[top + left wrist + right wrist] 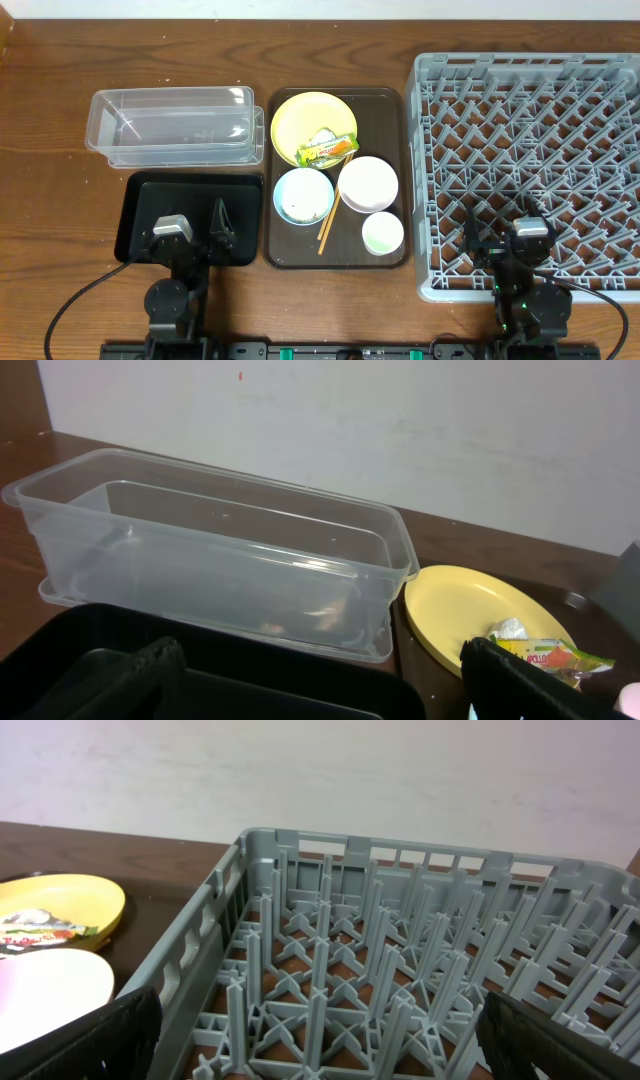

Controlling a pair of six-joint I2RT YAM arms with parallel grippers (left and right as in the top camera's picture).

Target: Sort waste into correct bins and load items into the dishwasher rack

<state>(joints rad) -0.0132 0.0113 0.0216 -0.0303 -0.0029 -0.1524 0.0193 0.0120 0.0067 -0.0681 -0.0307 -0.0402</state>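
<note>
— Why's everything on the brown tray (348, 252)?
— Nothing's sorted yet: wrapper (327, 148) on the yellow plate (300, 120), middle of the desk (50, 60). Left hand (192, 224), released, over the black tray (135, 205); right hand (505, 228), released, over the rack (530, 110)

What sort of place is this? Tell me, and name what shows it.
Likely a lab bench staged as a dish-clearing station, not a real kitchen: a grey dishwasher rack, a brown tray with a yellow plate bearing a snack wrapper, and a clear tub on a wooden table.
</note>
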